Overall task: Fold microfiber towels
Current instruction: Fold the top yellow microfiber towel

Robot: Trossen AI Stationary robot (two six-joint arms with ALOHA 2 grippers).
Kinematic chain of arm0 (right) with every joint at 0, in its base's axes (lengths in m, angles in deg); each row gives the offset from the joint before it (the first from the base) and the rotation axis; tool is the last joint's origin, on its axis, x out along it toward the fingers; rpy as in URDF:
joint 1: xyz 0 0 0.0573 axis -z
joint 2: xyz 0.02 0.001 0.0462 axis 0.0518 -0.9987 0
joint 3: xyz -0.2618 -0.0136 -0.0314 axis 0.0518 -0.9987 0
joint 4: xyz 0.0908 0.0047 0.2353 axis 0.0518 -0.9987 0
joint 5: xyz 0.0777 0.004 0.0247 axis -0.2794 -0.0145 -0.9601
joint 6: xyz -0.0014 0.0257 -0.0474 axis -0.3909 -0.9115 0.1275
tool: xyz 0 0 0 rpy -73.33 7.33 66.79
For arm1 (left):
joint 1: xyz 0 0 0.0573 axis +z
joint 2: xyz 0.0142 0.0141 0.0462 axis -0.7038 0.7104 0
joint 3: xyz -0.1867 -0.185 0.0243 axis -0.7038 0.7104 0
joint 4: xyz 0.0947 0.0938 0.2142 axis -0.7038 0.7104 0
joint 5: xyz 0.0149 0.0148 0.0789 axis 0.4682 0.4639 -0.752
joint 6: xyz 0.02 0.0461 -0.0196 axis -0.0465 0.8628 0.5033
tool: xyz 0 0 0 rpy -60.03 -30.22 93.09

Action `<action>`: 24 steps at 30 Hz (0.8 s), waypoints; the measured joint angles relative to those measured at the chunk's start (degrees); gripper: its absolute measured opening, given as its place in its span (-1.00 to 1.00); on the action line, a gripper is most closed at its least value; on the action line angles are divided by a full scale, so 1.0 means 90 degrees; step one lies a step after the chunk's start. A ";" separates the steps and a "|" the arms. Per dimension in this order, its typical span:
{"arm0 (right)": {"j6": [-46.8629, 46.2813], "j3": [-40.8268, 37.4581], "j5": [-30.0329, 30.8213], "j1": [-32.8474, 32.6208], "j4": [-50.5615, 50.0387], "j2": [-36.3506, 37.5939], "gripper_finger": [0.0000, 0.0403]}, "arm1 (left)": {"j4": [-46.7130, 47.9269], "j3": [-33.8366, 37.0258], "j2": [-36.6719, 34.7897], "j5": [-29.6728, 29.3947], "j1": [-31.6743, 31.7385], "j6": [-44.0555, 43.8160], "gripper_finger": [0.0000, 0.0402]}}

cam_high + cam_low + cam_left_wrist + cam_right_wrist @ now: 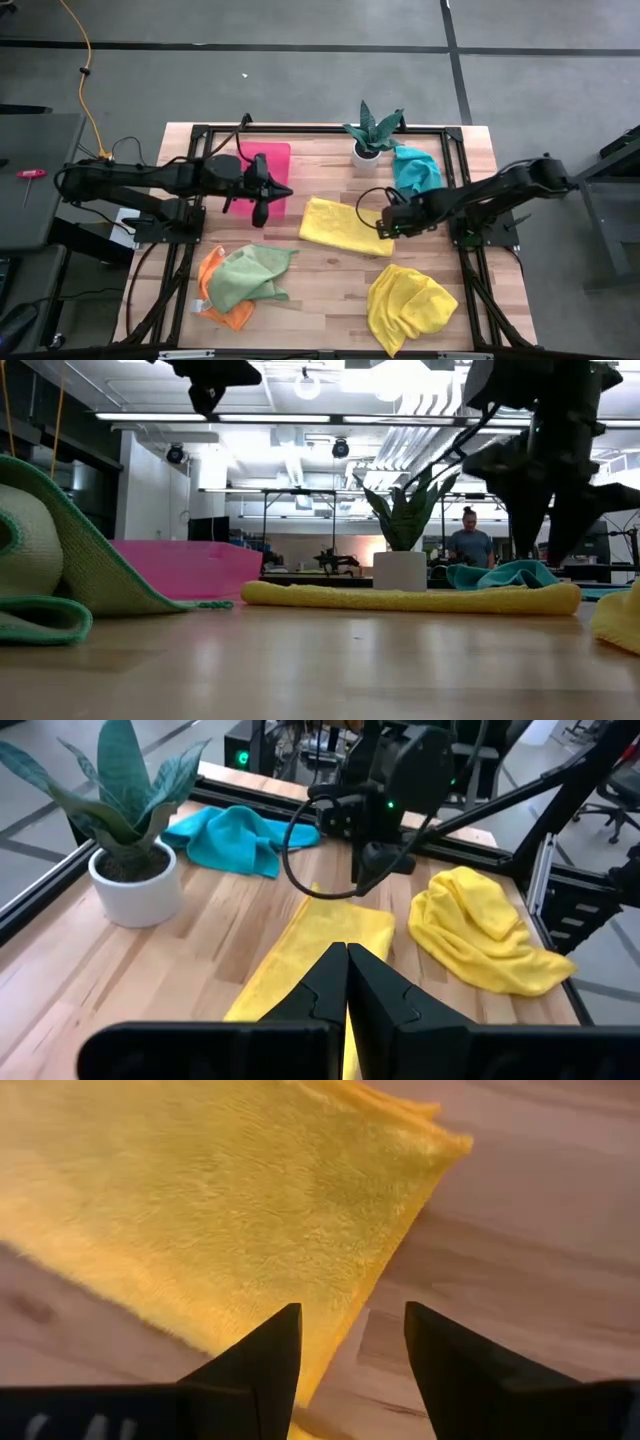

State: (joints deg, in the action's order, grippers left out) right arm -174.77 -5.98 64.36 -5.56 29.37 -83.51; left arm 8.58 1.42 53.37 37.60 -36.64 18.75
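Right pincer (384, 224) hangs just over the right edge of the folded yellow towel (345, 226), its fingers (262, 1365) apart and empty; judging by that spread, the cloth lies released, flat in the middle of the surface (330, 300) where a finished fold would rest. Left pincer (287, 190), fingers pressed together and holding nothing, waits above the pink tray (270, 160), presumably kept clear of the work. Five towels are in sight: two yellow, the folded one and a crumpled one (408, 303) nearer the front right; one teal towel (414, 168) bunched beside the potted plant (370, 135); one light green towel (250, 274) lying loosely atop one orange towel (222, 303) at the front left. By my reckoning four remain unfolded.
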 joint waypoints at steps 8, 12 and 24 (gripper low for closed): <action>-0.0512 0.0000 0.0185 -0.0059 0.0655 -0.0890 -0.17 | 0.0011 0.0000 -0.0005 0.0002 0.0000 -0.0002 -1.00; -0.0653 0.0000 0.0194 -0.0047 0.0575 -0.1162 -0.17 | 0.0019 0.0000 -0.0005 0.0087 0.0000 -0.0010 -1.00; -0.1181 0.0014 0.0221 -0.0047 0.0695 -0.1337 -0.20 | 0.0064 0.0000 -0.0005 0.0096 0.0000 -0.0005 -1.00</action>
State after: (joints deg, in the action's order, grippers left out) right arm -185.39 -5.85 66.35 -5.98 35.63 -95.55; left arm 9.15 1.42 53.33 38.47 -36.64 18.71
